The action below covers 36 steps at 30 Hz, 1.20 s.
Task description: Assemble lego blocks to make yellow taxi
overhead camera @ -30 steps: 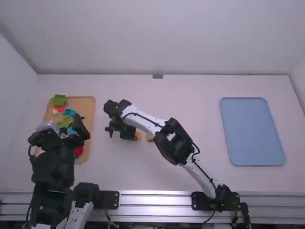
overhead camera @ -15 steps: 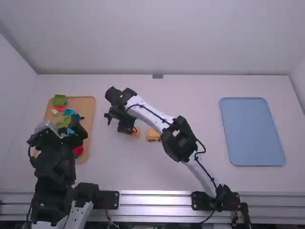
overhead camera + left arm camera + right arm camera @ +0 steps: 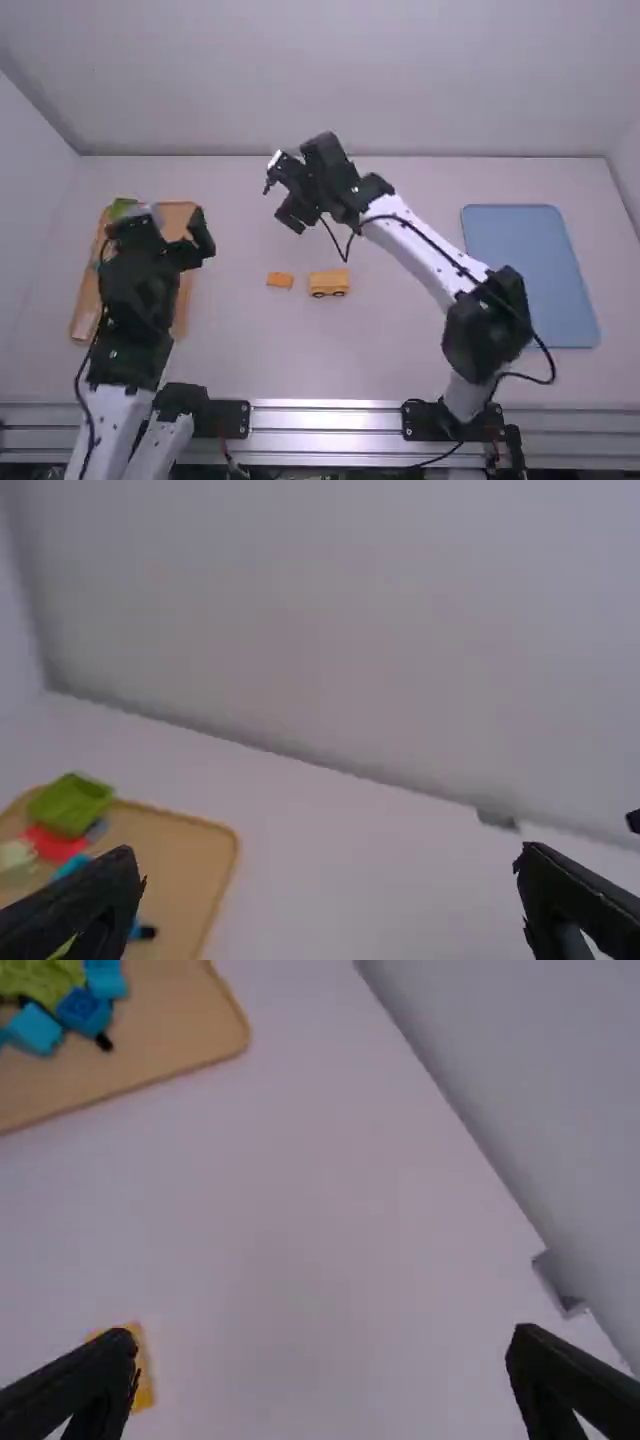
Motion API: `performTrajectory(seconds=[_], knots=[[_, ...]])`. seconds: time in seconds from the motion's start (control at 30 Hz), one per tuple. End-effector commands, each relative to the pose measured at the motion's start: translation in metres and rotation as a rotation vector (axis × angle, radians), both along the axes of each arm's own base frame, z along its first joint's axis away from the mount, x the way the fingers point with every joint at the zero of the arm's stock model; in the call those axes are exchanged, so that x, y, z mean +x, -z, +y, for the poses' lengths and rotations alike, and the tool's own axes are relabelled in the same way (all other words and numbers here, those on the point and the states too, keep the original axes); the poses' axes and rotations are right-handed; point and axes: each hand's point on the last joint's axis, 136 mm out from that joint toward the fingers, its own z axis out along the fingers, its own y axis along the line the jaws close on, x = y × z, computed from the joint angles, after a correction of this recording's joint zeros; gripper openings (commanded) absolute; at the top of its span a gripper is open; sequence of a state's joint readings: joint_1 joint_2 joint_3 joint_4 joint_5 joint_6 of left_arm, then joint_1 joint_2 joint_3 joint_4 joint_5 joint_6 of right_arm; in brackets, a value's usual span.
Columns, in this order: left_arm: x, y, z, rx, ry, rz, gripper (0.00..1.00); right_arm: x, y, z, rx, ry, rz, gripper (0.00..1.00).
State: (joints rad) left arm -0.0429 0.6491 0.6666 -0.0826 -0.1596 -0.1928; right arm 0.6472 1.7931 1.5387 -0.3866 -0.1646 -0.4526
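On the white counter (image 3: pixel 250 350), the yellow plastic block-built car (image 3: pixel 328 282) with black wheels points its long axis left-right, its front unclear, near a flat yellow rectangular block (image 3: pixel 280 280) lying similarly, while the left end effector (image 3: pixel 158 218) and right end effector (image 3: pixel 281 196) have fingers spread.

1 block (image 3: pixel 280 280) between the tray (image 3: pixel 177 217), left, and the vehicle (image 3: pixel 328 282), right
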Motion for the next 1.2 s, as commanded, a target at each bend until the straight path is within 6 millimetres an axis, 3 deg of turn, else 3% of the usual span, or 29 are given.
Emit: performTrajectory(seconds=[0.0, 0.17, 0.27, 0.33, 0.43, 0.57, 0.63, 0.83, 0.93, 0.97, 1.17], knots=[[0.022, 0.020, -0.045, 0.156, 0.296, 0.066, 0.99, -0.020, 0.005, -0.029, 0.025, 0.070, -0.003, 0.99], [0.043, 0.039, -0.113, 0.302, 0.772, 0.113, 0.99, -0.042, -0.006, -0.074, 0.162, 0.086, -0.087, 0.99], [0.036, 0.053, -0.141, 0.385, 1.047, 0.140, 0.99, -0.067, -0.008, -0.089, 0.252, -0.049, -0.090, 0.99], [0.026, 0.066, -0.157, 0.435, 1.250, 0.153, 0.99, -0.093, -0.010, -0.095, 0.335, -0.229, -0.082, 0.99], [0.013, 0.081, -0.168, 0.490, 1.444, 0.125, 0.99, -0.112, -0.013, -0.105, 0.416, -0.376, -0.076, 0.99], [0.000, 0.109, -0.172, 0.555, 1.635, 0.091, 0.99, -0.117, -0.004, -0.125, 0.486, -0.455, -0.047, 0.99], [0.004, 0.133, -0.170, 0.594, 1.690, 0.093, 0.99, -0.108, 0.013, -0.134, 0.492, -0.439, -0.018, 0.99], [0.011, 0.191, -0.159, 0.584, 1.723, 0.279, 0.99, -0.079, 0.067, -0.154, 0.444, -0.288, 0.115, 0.99], [0.014, 0.205, -0.158, 0.569, 1.716, 0.318, 0.99, -0.074, 0.079, -0.158, 0.451, -0.272, 0.136, 0.99], [0.017, 0.219, -0.155, 0.591, 1.713, 0.335, 0.99, -0.074, 0.087, -0.159, 0.460, -0.270, 0.163, 0.99], [0.020, 0.255, -0.151, 0.575, 1.710, 0.359, 0.99, -0.078, 0.096, -0.156, 0.488, -0.296, 0.190, 0.99]])
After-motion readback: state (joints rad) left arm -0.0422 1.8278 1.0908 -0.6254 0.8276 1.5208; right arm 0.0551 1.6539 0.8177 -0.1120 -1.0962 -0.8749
